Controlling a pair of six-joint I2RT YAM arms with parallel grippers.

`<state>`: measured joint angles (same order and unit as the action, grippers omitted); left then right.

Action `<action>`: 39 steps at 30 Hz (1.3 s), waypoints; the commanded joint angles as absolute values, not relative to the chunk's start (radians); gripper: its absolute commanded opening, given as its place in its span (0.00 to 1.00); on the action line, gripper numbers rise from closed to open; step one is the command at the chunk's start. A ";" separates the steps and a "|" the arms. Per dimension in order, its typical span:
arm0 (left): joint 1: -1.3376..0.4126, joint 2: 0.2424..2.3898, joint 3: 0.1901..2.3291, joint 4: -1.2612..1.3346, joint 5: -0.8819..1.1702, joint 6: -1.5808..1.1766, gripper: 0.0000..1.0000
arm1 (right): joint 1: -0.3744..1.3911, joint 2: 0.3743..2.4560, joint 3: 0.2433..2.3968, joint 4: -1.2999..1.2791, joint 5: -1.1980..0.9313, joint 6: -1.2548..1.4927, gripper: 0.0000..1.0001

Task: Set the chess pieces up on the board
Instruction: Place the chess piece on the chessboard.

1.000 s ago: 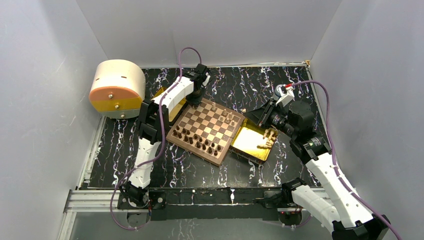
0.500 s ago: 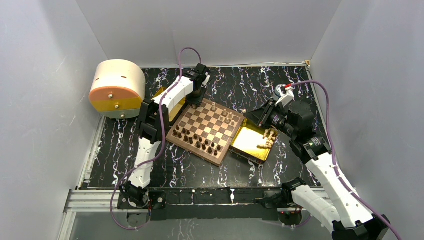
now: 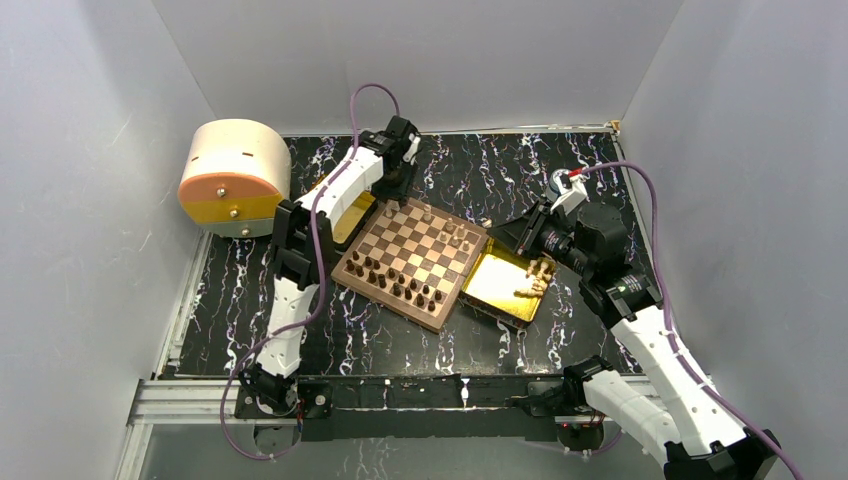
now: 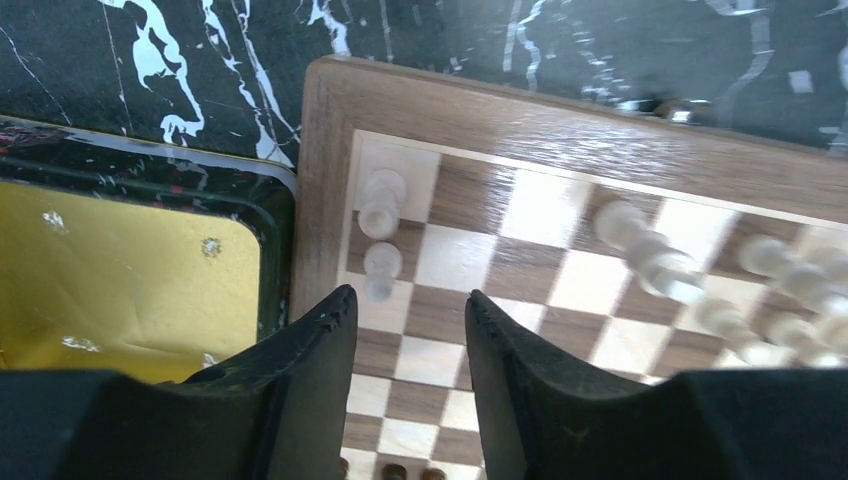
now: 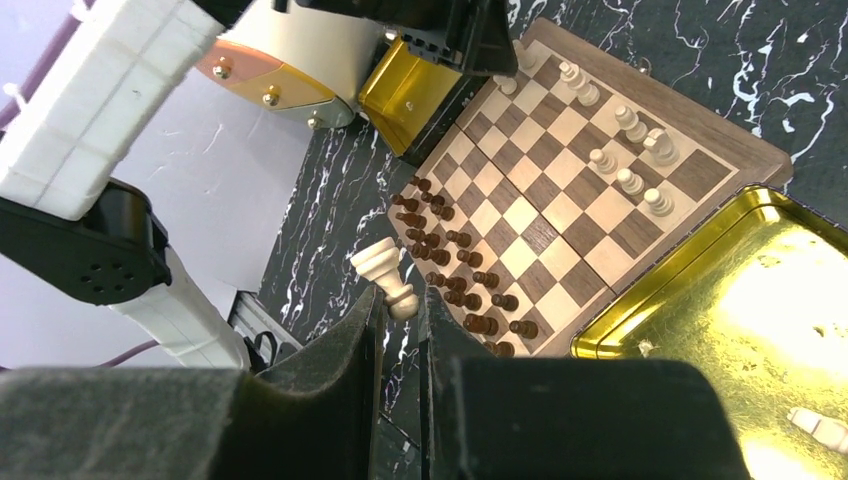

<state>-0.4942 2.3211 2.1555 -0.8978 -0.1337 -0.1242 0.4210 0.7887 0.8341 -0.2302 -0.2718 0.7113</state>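
Top external: board mid-table, dark pieces ranked. Left wrist: left gripper hangs over the board corner, jaws apart, empty. Right wrist: right gripper pinches a light piece; next it goes to the left gripper.

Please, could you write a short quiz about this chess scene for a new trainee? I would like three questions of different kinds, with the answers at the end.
1. What is between the fingers of the left pincer?
2. True or false: the right pincer is shut on a dark brown piece.
3. Where does the heap of spare light pieces lie? A: in the gold tray right of the board in the top view. B: on the board's rim. C: in the left pincer.

Key
1. Nothing; it stands open.
2. False: it grips a light tan piece.
3. A
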 commanded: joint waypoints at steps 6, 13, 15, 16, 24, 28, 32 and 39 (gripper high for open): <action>-0.459 1.934 1.997 -0.724 0.309 -0.265 0.48 | 0.425 0.832 0.818 -0.164 -0.364 0.729 0.00; -0.461 1.602 1.532 -0.312 0.803 -0.079 0.49 | 0.427 0.930 0.824 -0.115 -0.506 0.722 0.00; -0.462 1.510 1.412 -0.224 0.830 0.022 0.50 | 0.427 0.961 0.832 -0.090 -0.566 0.715 0.00; -0.462 1.467 1.363 -0.192 0.837 0.068 0.50 | 0.430 0.984 0.839 -0.082 -0.592 0.713 0.00; -0.480 1.240 1.108 -0.156 0.910 0.494 0.58 | 0.498 1.090 0.929 -0.059 -0.690 0.732 0.00; -0.513 1.198 1.058 -0.171 0.899 0.618 0.59 | 0.558 1.142 0.965 -0.060 -0.705 0.723 0.00; -0.593 1.165 1.017 -0.180 0.823 0.703 0.60 | 0.610 1.202 0.987 -0.060 -0.703 0.727 0.00; -0.656 1.129 1.000 -0.243 0.734 0.789 0.59 | 0.658 1.250 1.008 -0.069 -0.679 0.729 0.00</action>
